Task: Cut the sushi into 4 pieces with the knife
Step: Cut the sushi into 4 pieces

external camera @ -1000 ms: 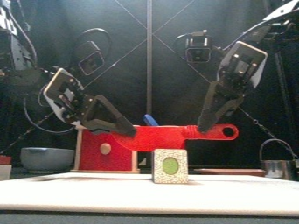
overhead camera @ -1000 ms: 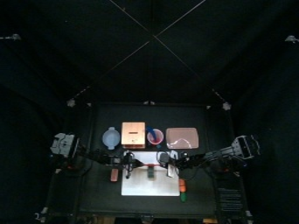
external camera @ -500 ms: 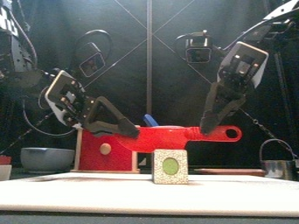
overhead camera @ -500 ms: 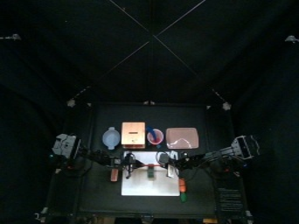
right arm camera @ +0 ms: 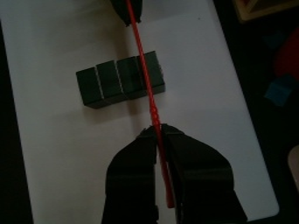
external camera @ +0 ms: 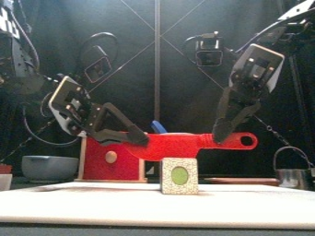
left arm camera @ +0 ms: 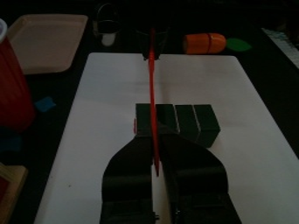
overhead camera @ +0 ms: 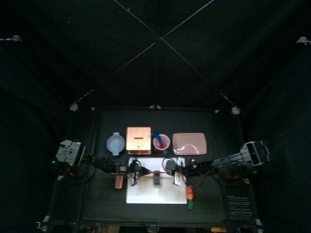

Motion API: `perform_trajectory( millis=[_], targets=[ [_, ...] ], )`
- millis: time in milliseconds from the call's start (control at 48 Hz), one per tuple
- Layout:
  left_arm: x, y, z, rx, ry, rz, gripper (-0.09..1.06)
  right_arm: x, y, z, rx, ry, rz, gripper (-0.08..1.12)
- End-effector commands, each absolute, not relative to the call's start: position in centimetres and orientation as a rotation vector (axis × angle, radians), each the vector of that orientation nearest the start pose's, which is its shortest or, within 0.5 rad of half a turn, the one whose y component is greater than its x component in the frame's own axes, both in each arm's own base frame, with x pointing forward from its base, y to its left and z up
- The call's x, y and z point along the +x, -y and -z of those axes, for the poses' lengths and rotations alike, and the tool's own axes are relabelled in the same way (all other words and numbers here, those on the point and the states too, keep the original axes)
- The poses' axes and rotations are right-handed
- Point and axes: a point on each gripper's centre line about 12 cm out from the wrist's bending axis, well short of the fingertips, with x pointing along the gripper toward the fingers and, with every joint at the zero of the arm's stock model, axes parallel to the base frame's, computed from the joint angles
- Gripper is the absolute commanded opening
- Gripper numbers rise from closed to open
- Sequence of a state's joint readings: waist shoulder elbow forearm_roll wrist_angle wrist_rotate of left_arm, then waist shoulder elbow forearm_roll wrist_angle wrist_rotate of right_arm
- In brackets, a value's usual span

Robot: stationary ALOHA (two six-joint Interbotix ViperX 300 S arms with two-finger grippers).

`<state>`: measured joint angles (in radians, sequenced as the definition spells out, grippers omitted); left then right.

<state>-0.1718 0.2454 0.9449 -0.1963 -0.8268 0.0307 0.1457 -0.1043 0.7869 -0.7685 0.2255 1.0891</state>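
Left arm (external camera: pixel 76 100) and right arm (external camera: pixel 250 81) are black, glossy and jointed; each carries a pale cross-plate (external camera: pixel 58 92) above long, tapered black jaws

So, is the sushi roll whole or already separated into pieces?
Whole. In both wrist views the sushi roll lies on the white board with its blocks joined, no gaps; the red knife is above it.

Dim, murky light (top view darkest)

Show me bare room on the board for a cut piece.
The board is bare on either side of the sushi roll, to both ends. Crowded: the knife over the roll, and the back row of bowl, box, cup, tray.
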Motion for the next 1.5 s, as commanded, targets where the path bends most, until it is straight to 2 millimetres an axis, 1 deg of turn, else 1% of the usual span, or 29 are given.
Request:
perform_trajectory(
  millis=[21,250,354,479,646,708,792,896,1000,1104,1333,1396,1500],
  targets=[
    [35.4,5.1,-8.5,-0.044,-0.381,0.03,0.36,34.8,-3.1,-16.0,0.196,-0.803,0.145,0.15],
    [35.3,5.1,-9.8,-0.046,-0.357,0.034,0.36,34.8,-3.0,-16.2,0.193,-0.798,0.148,0.15],
    [35.2,5.1,-9.5,-0.046,-0.368,0.033,0.36,34.7,-3.1,-16.1,0.194,-0.801,0.148,0.15],
    [35.3,5.1,-8.7,-0.043,-0.392,0.032,0.36,34.5,-2.9,-15.0,0.192,-0.832,0.157,0.15],
    [35.9,4.9,-7.6,-0.04,-0.411,0.023,0.36,34.4,-2.6,-12.8,0.182,-0.897,0.177,0.15],
    [36.2,4.7,-7.2,-0.038,-0.42,0.016,0.36,34.5,-2.5,-12.4,0.18,-0.906,0.18,0.15],
    [36.4,4.3,-7.1,-0.038,-0.418,0.006,0.36,34.4,-2.3,-12.3,0.18,-0.912,0.19,0.15],
    [36.5,3.5,-7.4,-0.041,-0.412,-0.013,0.36,34.0,-1.6,-13.1,0.164,-0.91,0.226,0.15],
    [36.5,2.7,-8.3,-0.04,-0.394,-0.024,0.36,33.6,-0.8,-14.5,0.142,-0.891,0.266,0.15],
    [36.4,2.5,-9.3,-0.033,-0.375,-0.015,0.36,33.4,-0.7,-15.7,0.138,-0.86,0.266,0.15],
    [36.4,3.1,-12.0,-0.01,-0.336,0.033,0.36,33.1,-1.1,-17.2,0.152,-0.817,0.25,0.15],
    [36.3,3.6,-12.5,-0.003,-0.327,0.053,0.36,33.1,-1.6,-17.5,0.151,-0.809,0.234,0.15],
    [36.3,4.9,-13.2,0.005,-0.307,0.095,0.36,33.0,-2.4,-17.8,0.156,-0.795,0.203,0.15]
  ],
)
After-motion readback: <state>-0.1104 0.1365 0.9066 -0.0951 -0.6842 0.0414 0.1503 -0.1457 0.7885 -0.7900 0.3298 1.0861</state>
